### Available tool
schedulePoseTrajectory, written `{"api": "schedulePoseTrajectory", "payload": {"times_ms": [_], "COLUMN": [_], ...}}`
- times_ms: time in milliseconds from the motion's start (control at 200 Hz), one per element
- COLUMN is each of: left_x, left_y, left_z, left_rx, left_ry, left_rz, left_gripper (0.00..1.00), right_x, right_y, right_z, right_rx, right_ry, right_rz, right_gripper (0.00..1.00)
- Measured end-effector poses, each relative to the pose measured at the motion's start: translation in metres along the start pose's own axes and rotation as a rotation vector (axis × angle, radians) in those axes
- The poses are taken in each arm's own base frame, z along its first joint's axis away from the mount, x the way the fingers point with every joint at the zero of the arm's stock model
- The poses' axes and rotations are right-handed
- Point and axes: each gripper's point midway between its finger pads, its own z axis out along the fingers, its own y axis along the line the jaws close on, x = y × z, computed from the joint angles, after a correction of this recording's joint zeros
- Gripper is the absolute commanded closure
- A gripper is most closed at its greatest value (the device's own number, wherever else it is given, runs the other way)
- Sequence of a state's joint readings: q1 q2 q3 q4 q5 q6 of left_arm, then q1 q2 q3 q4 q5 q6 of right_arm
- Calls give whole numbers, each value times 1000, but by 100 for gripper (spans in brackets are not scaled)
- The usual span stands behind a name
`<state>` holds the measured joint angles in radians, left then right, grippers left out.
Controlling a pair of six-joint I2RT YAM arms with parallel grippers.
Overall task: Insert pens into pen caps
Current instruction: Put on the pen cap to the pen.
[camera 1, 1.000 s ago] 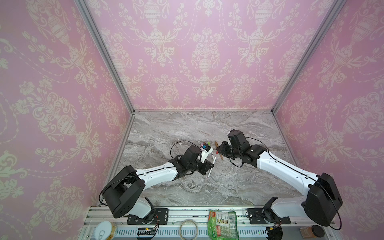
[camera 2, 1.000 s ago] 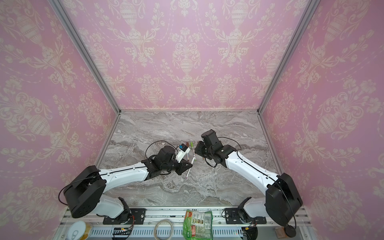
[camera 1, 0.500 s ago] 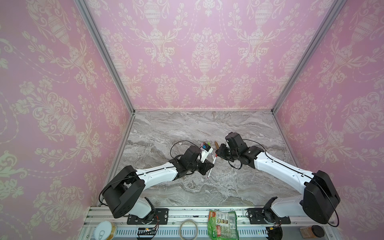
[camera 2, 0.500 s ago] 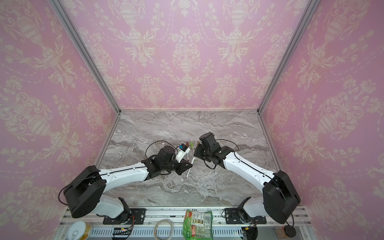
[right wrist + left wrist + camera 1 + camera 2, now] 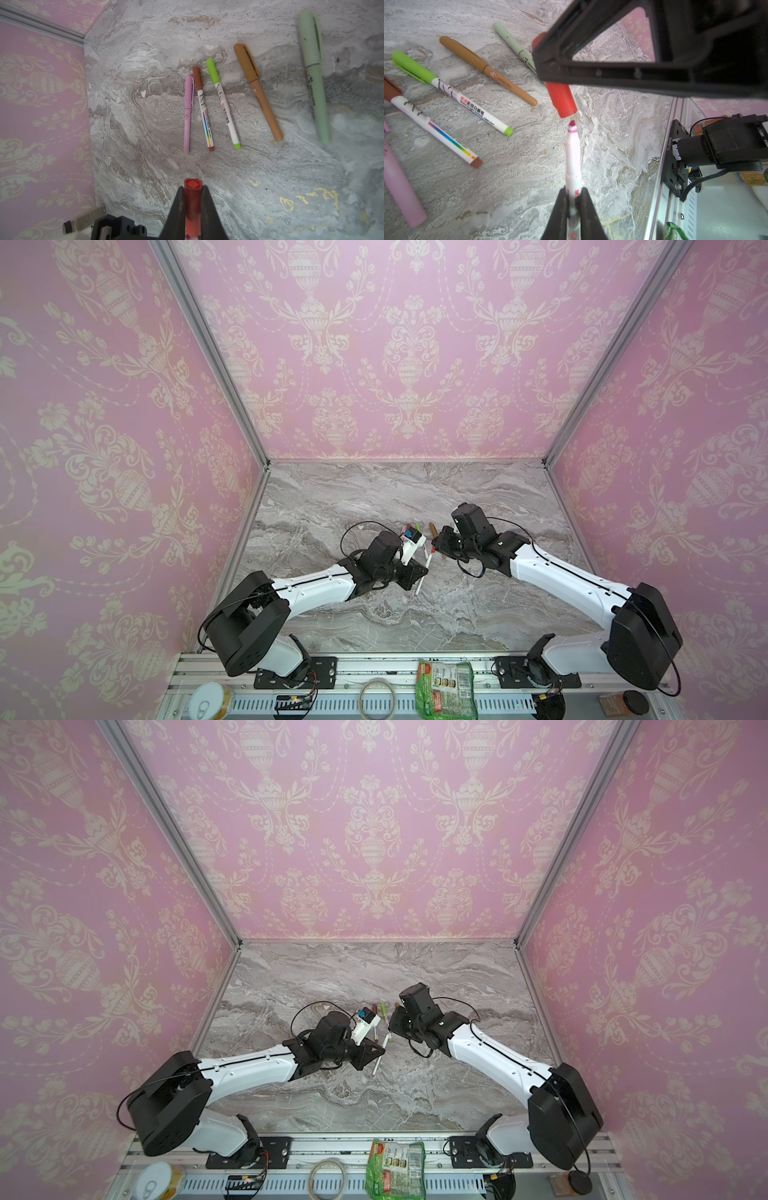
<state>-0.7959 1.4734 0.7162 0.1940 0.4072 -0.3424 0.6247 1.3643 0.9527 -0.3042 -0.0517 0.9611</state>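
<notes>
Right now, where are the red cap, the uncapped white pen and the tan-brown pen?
red cap [image 5: 562, 100]: left wrist view, middle of its exposed body.
white pen [image 5: 572, 158]: left wrist view, mid-barrel.
tan-brown pen [image 5: 258, 93]: right wrist view, barrel just past its cap.

We count six pens. Five are capped: one pink pen [image 5: 187, 116], one brown-capped white pen [image 5: 204, 110], one green-capped white pen [image 5: 224, 104], one tan pen [image 5: 258, 93], one pale green pen [image 5: 315, 79]. One uncapped white pen [image 5: 572, 158] completes the six. Loose caps: one, the red cap [image 5: 562, 101]. Robot arms: two, left arm [image 5: 311, 587] and right arm [image 5: 561, 580]. Elsewhere: one tin [image 5: 210, 699], one ring [image 5: 376, 680], one green packet [image 5: 446, 691], one jar [image 5: 625, 703].
</notes>
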Motion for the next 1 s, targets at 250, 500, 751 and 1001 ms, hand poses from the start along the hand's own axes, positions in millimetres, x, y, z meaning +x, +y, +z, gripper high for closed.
{"api": "schedulePoseTrajectory", "payload": {"times_ms": [250,500,751,1001], "left_x": [0,1,5,5], "left_y": [0,1,3,3], "left_z": [0,0,0,0], "left_rx": [-3,-4,-7,-6], "left_ry": [-2,1,9,8], "left_rz": [-7,-12,-16,-18], "left_gripper": [100,100,100,100], "right_x": [0,7,11,12], "right_y": [3,7,6,6], "right_z": [-1,0,2,2], "right_rx": [-7,-18,-14,-8], "right_ry": [1,11,7,0], "right_rz": [-2,-11,-18,-23], "right_gripper": [100,100,100,100]}}
